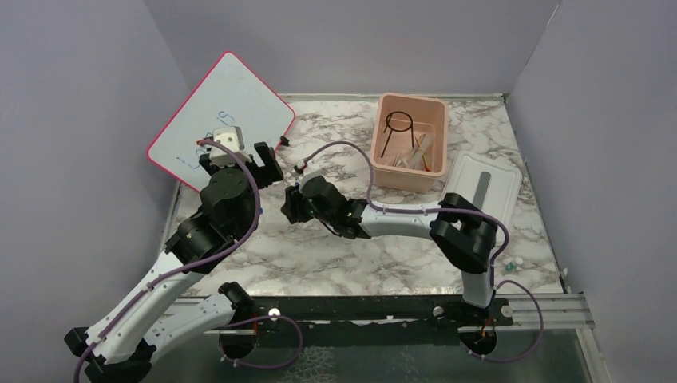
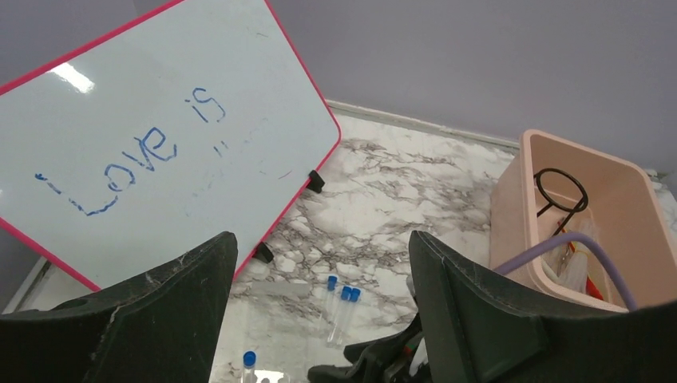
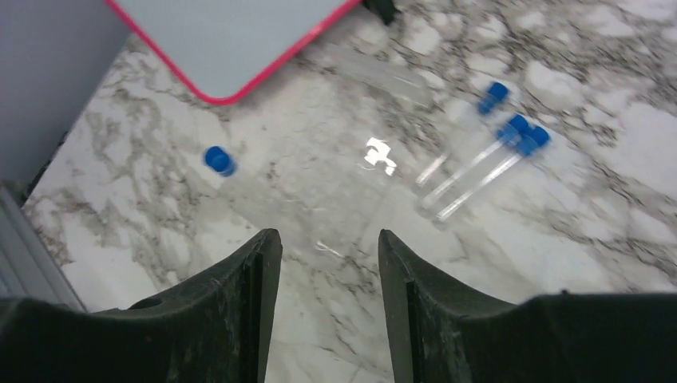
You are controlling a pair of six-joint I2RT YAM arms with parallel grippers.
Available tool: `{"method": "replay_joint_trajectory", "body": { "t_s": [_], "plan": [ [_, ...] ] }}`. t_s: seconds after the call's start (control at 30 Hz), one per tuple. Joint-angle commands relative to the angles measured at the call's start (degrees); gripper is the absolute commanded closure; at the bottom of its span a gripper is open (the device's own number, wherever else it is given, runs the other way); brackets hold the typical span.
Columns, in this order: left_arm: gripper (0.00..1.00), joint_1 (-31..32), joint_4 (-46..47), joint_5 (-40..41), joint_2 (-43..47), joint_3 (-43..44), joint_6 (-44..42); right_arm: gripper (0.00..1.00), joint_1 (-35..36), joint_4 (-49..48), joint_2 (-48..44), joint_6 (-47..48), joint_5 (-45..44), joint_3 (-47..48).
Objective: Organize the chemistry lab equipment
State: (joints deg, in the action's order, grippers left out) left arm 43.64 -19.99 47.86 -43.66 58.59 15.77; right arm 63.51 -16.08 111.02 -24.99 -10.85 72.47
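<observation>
Four blue-capped vials (image 3: 471, 163) near whiteboard (image 3: 231, 32) edge

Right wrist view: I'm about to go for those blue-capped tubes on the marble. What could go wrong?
The two tubes lie side by side, so the closing right gripper may pinch both or roll one away. They are clear, with glare nearby, so they are easy to misjudge. The left gripper hovers over the same spot by the whiteboard; the two could collide.
</observation>
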Motion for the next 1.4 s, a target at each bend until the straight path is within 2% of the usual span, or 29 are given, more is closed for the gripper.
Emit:
{"method": "replay_joint_trajectory", "body": {
  "t_s": [0.0,0.13,0.27,0.37,0.47,0.63,0.83,1.03,1.37],
  "plan": [
    [0.18,0.2,-3.6,-4.7,-1.8,1.0,1.5,0.49,-3.4,12.8,2.3,-12.9,-5.3,2.0],
    [0.22,0.2,-8.2,-8.8,-4.8,-0.1,3.2,0.52,-6.9,17.1,4.7,-18.2,-4.7,3.0],
    [0.29,-0.1,-12.1,-11.8,-9.6,-1.4,6.0,0.53,-7.9,14.8,5.3,-17.5,-3.2,2.1],
    [0.30,-1.6,-14.0,-14.0,-14.0,-1.7,7.5,0.54,-8.0,14.8,5.2,-17.8,-3.1,1.4],
    [0.28,-5.3,-15.3,-18.4,-18.3,-2.1,8.5,0.55,-8.0,14.1,4.4,-18.9,-3.7,-0.9],
    [0.27,-16.9,-15.0,-33.4,-24.0,-4.2,8.6,0.56,-8.0,10.3,1.9,-19.9,-2.1,-7.2],
    [0.27,-20.7,-16.0,-35.2,-28.0,-3.9,6.8,0.58,-7.9,4.7,-0.7,-20.0,1.5,-13.9],
    [0.51,-25.1,-17.2,-33.0,-30.7,-4.4,6.4,0.60,-7.9,1.1,-3.1,-18.0,2.6,-18.0],
    [0.68,-26.1,-18.1,-31.6,-33.6,-5.7,5.9,0.62,-7.9,-1.4,-4.7,-15.6,4.9,-19.9]
  ]
}}
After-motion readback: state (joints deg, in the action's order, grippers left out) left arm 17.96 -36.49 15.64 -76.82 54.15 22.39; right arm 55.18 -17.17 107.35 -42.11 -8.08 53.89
